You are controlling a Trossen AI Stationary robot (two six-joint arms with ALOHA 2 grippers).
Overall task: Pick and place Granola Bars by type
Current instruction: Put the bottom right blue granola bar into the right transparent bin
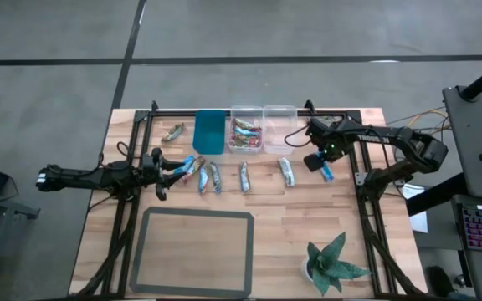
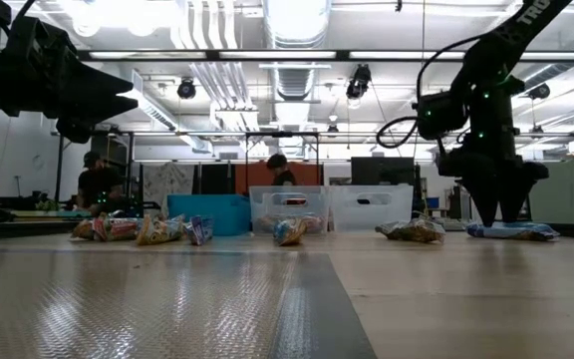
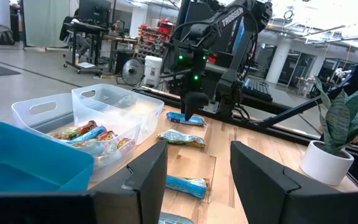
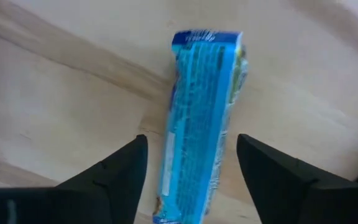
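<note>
1. Bright blue, glossy film wraps the bar [image 4: 199, 118] that lies flat on the wooden table [image 1: 325, 209], on the far side of the clear bins [image 1: 264, 125] from the teal bin [image 1: 210, 131].
2. The right gripper [image 4: 191, 171] hangs straight above this blue bar with its fingers parted, one on each long side, and nothing is held yet (the gap looks only a little wider than the bar).
3. Judging by its look, the bar is light and slightly soft, and the crinkly wrapper is likely slippery. The best hold is probably across the narrow width at mid-length, well away from the flat crimped ends, which would fold or slide out.
4. The other Granola Bars [image 1: 216, 177] lie in a loose row on the table in front of the bins; one clear bin already holds multicoloured bars [image 1: 246, 134], and a single bar [image 1: 172, 132] sits alone just beside the teal bin.
5. The left gripper [image 1: 164, 167] waits at the row's end nearest the teal bin, its fingers apart and empty.
6. Only the right wrist view shows how the bar sits between the fingers; the high view hides that under the arm.
7. Only the high view shows the whole row, the dark mat [image 1: 195, 251] and the potted plant [image 1: 333, 263] together.
8. The low view alone shows people [image 2: 96, 184] in the room beyond the bins.
</note>
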